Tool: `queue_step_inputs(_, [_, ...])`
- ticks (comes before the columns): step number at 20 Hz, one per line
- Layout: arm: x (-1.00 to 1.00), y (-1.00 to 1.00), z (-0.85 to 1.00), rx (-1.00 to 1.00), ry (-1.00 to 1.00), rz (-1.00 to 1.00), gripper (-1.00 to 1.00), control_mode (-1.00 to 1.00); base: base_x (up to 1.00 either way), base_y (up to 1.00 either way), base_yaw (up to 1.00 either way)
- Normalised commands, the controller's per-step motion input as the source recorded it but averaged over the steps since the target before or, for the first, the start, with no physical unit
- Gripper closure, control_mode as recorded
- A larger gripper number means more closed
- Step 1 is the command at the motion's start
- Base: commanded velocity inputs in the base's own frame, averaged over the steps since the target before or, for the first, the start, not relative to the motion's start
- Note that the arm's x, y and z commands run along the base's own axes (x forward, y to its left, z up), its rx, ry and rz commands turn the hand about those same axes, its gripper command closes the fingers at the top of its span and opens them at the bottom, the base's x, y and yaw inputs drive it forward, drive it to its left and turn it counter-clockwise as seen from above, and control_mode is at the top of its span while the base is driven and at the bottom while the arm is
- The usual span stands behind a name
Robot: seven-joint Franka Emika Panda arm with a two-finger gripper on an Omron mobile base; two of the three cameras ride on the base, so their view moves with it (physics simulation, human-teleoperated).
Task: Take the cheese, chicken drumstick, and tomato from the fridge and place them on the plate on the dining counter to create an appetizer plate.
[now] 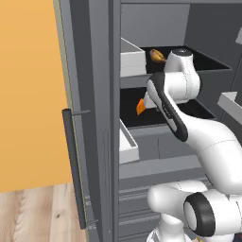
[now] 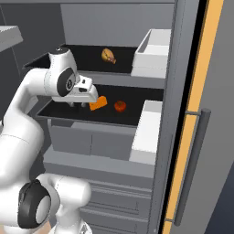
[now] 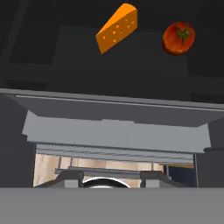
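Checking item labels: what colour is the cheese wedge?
Orange, with small holes; the cheese shows best in hand view.

The cheese [image 3: 117,27] is orange, dotted with darker holes. The tomato [image 3: 178,38] is red with a green stem star. The drumstick [image 2: 108,55] is golden brown. The fridge [image 1: 101,118] is dark grey, its shelves [image 2: 114,116] black, its door bins [image 2: 153,50] white.

Base views flank open fridge [image 1: 94,94] closely; hand view faces shelf.
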Motion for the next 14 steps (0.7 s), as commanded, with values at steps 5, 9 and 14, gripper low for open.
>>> queue_step_inputs(5, [-0.13, 0.00, -0.04, 0.00, -0.05, -0.08, -1.00, -1.00, 0.00, 0.00, 0.00])
queue_step_inputs(9, [-0.26, 0.01, -0.17, -0.01, -0.18, -0.12, -1.00, -1.00, 0.00, 0.00, 0.00])
queue_step_inputs(14, [-0.01, 0.06, -0.21, 0.01, -0.06, -0.14, -1.00, -1.00, 0.00, 0.00, 0.00])
